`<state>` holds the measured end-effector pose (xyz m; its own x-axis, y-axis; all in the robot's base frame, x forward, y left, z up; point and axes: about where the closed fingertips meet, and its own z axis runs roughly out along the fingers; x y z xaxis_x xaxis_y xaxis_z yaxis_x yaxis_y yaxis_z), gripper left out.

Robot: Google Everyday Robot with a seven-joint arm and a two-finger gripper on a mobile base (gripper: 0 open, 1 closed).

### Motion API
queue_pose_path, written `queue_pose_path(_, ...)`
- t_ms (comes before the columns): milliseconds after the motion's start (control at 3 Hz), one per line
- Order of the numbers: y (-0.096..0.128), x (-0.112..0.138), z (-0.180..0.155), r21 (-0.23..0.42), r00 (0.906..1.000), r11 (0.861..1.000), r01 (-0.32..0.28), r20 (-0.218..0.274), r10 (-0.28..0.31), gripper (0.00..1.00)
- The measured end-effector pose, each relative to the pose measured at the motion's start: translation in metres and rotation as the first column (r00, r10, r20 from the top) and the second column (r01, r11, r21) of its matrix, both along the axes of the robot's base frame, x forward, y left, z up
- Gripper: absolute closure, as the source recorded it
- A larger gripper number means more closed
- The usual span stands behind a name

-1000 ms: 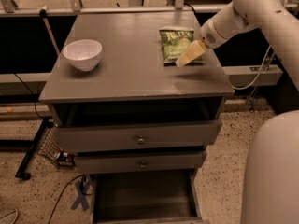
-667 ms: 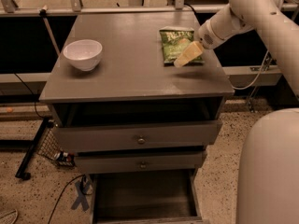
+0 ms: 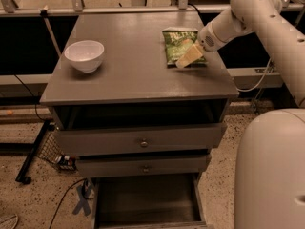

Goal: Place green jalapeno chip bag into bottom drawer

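Claw (image 3: 188, 56) | over green jalapeno chip bag (image 3: 175, 44), right half | cabinet top (image 3: 133, 75)

White round bowl (image 3: 84, 55) sits left on the grey wooden cabinet top (image 3: 133, 80), well apart from the gripper (image 3: 188, 56) at right. 2 knobbed grey drawers (image 3: 109, 140) below, black cable (image 3: 61, 200) on speckled floor (image 3: 26, 202).
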<state>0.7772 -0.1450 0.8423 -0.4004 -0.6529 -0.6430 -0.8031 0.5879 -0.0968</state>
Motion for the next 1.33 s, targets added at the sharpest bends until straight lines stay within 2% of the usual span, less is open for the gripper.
queue_pose_path(667, 0.004, 0.001, -0.003, 0.009, 0.9999, 1.000, -0.013, -0.010, 0.013, 0.69)
queue_pose_path(1000, 0.012, -0.008, 0.019, 0.021, 0.9973, 0.997, -0.070, 0.025, 0.069, 0.92)
queue_pose_path(1333, 0.019, -0.025, 0.044, -0.007, 0.9857, 0.988, -0.157, 0.061, 0.157, 1.00)
